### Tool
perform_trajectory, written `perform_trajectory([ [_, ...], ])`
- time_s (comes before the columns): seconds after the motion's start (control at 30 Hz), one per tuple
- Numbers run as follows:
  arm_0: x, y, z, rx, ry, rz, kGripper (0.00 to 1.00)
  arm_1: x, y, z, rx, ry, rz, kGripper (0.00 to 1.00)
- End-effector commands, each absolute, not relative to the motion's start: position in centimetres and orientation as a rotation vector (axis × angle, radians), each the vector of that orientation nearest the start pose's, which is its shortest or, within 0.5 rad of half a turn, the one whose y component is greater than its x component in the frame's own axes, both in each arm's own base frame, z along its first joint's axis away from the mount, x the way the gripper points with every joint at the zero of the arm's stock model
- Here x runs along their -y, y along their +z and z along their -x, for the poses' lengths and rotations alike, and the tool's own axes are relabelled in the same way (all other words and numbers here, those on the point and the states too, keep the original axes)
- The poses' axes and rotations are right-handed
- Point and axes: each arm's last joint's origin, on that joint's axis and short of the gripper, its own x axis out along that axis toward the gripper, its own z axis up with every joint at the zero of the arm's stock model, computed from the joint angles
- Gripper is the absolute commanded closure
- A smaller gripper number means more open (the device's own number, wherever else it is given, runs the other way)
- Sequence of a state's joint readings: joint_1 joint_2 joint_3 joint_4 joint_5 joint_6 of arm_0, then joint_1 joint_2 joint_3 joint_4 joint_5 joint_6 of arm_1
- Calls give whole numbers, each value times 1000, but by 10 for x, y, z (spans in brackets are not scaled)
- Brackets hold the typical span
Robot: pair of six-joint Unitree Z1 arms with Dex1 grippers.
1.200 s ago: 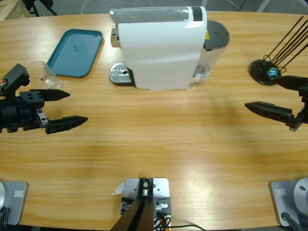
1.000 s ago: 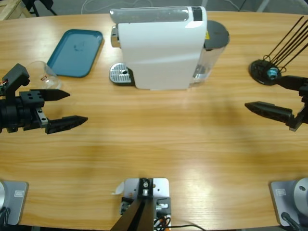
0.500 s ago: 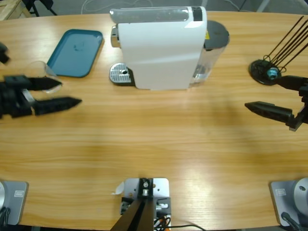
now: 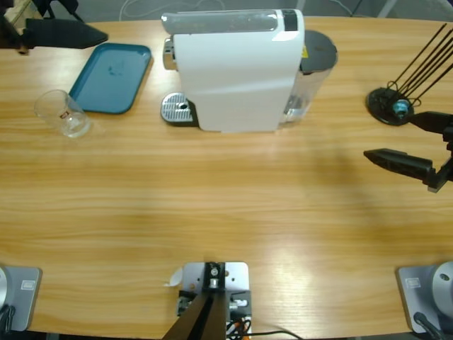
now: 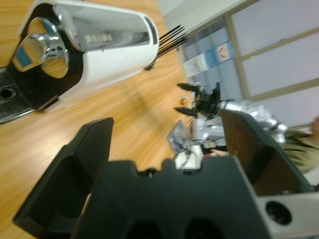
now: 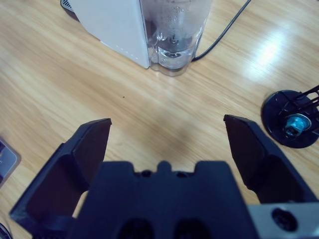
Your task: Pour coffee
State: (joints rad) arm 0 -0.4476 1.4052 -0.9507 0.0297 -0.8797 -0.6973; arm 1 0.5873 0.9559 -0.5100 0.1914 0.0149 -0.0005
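While both grippers hold nothing, the glass (image 4: pixel 64 113) stands upright on the table (image 4: pixel 226 205), just beside the blue tray (image 4: pixel 113 76) and apart from the coffee machine (image 4: pixel 237 69). I cannot see any coffee in it. The left gripper (image 4: pixel 67 33) is high at the far left corner, its jaws wide apart in the wrist view, well away from the glass. The right gripper (image 4: pixel 417 145) hovers with jaws spread near the black stand (image 4: pixel 393 106). I think the risk is the round glass: a push from one jaw could tip it, or a grip on its rim could slip.
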Motion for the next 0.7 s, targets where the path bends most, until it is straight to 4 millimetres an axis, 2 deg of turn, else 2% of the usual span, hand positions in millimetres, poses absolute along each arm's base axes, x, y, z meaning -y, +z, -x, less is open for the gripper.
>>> perform_trajectory([
  [0.03, 157, 318, -266, -1030, -1014, 831, 75, -60, 271, -90, -620, 562, 183, 9],
  [0.17, 163, 298, -284, -1063, -1005, 846, 112, -61, 271, -90, -620, 562, 183, 13],
  [0.3, 172, 283, -299, -1089, -1105, 853, 115, -61, 271, -90, -621, 564, 183, 13],
  [0.7, 177, 275, -318, -1075, -1117, 867, 115, -61, 270, -90, -623, 565, 183, 13],
])
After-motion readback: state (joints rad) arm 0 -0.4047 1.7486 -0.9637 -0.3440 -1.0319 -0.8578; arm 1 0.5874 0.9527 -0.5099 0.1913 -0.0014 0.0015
